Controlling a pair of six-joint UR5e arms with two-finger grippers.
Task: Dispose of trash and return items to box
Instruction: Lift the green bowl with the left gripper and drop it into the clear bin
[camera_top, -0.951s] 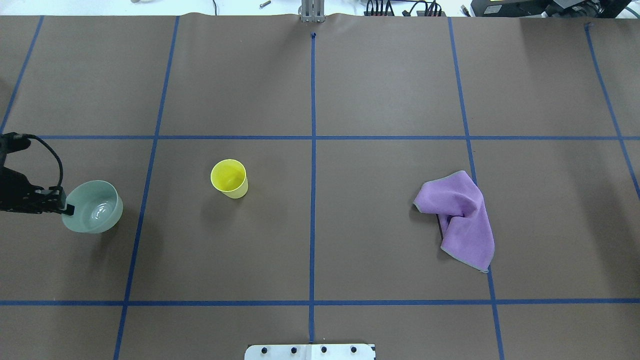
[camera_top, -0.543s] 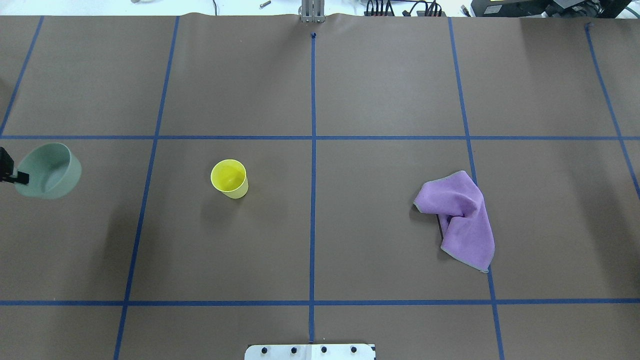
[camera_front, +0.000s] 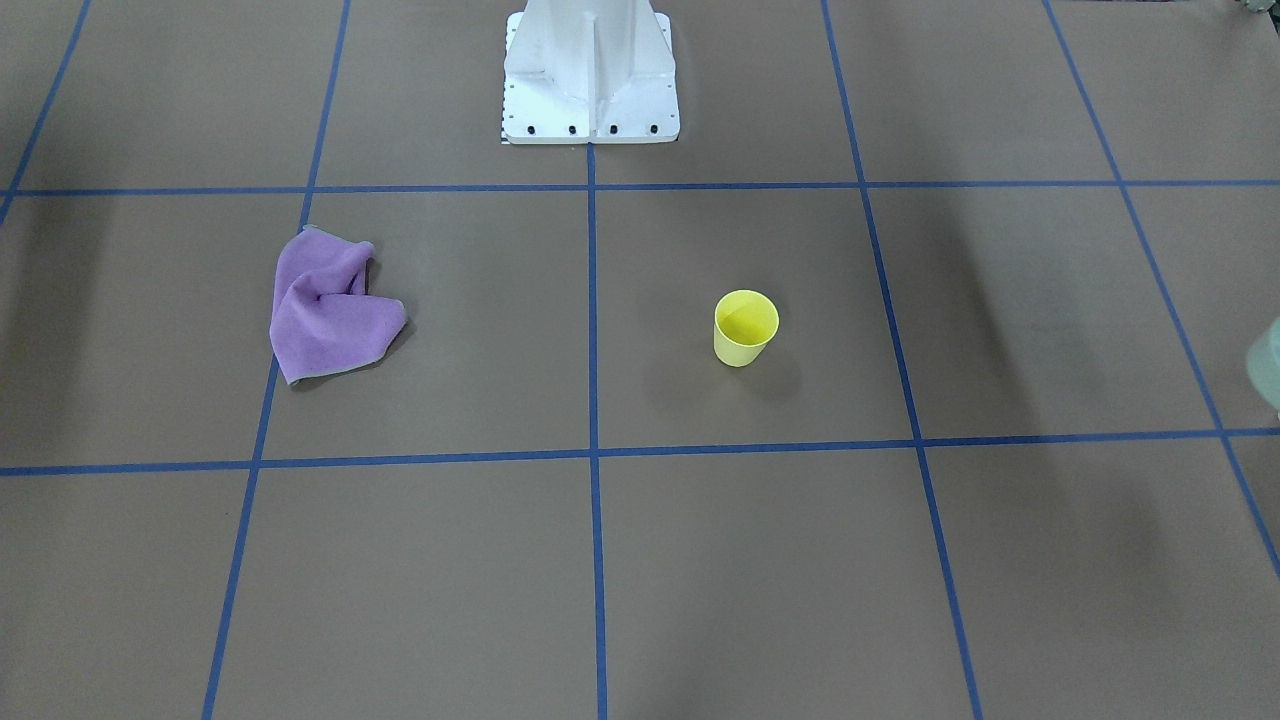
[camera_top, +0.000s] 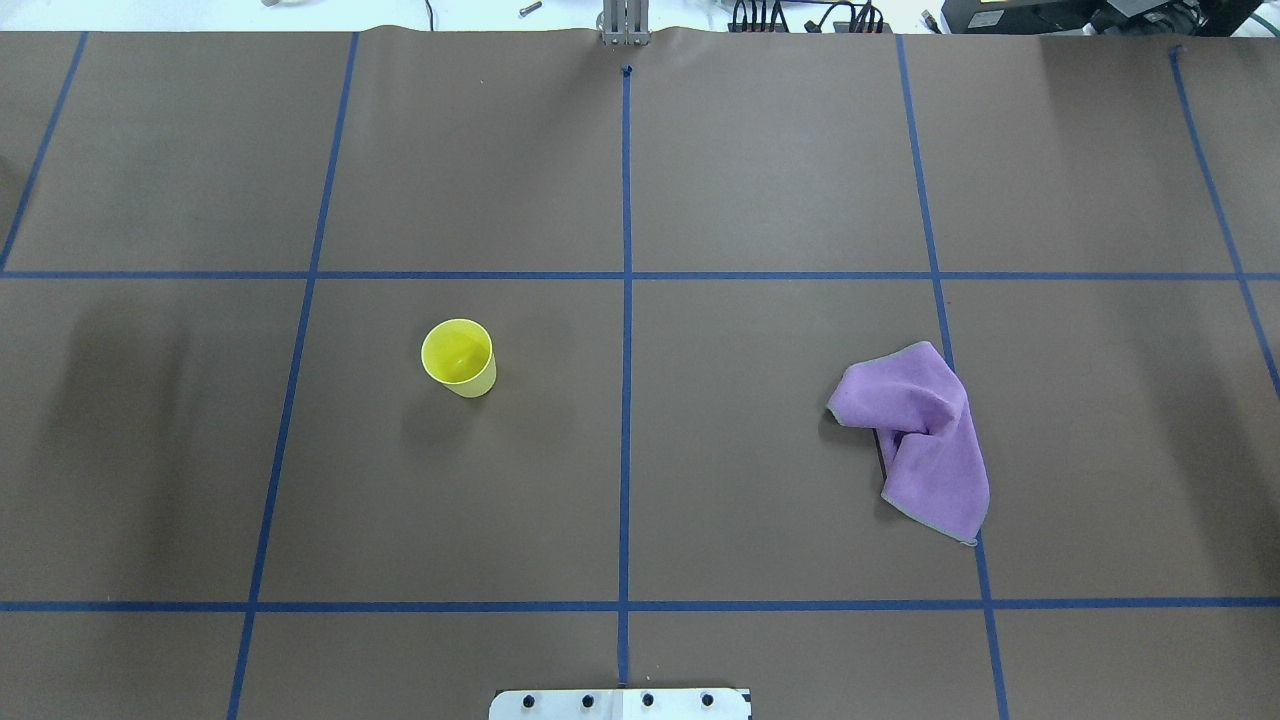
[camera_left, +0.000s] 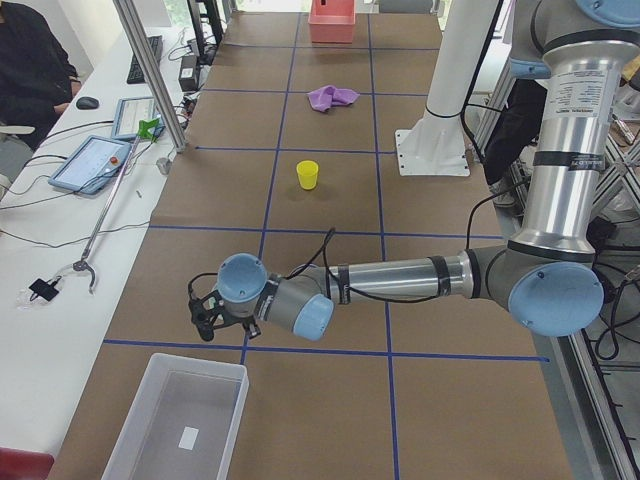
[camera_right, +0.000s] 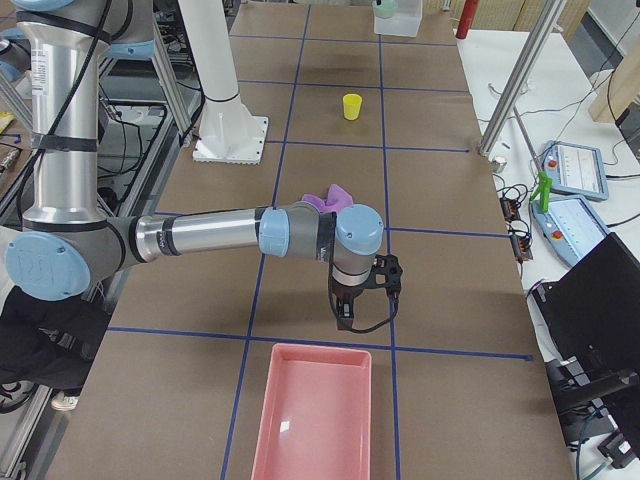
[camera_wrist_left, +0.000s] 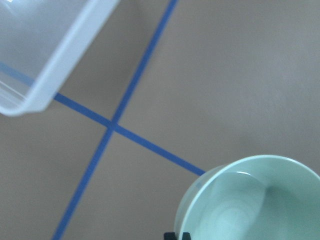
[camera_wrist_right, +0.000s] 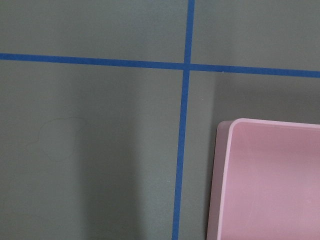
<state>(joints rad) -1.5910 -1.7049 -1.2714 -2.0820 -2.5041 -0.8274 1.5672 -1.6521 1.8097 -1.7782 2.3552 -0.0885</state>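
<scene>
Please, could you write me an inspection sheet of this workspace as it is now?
Surface: brown table with blue tape grid; no spills seen.
Job's things: yellow cup upright; purple cloth crumpled; pale green bowl held above the table near the clear bin; pink bin looks empty.
Clutter: nothing seen.
End effectors: left end effector shut on bowl; right end effector near pink bin, open.
Cables: black cable looped at left wrist.
Surroundings: person beside the side bench; tablets on it.
</scene>
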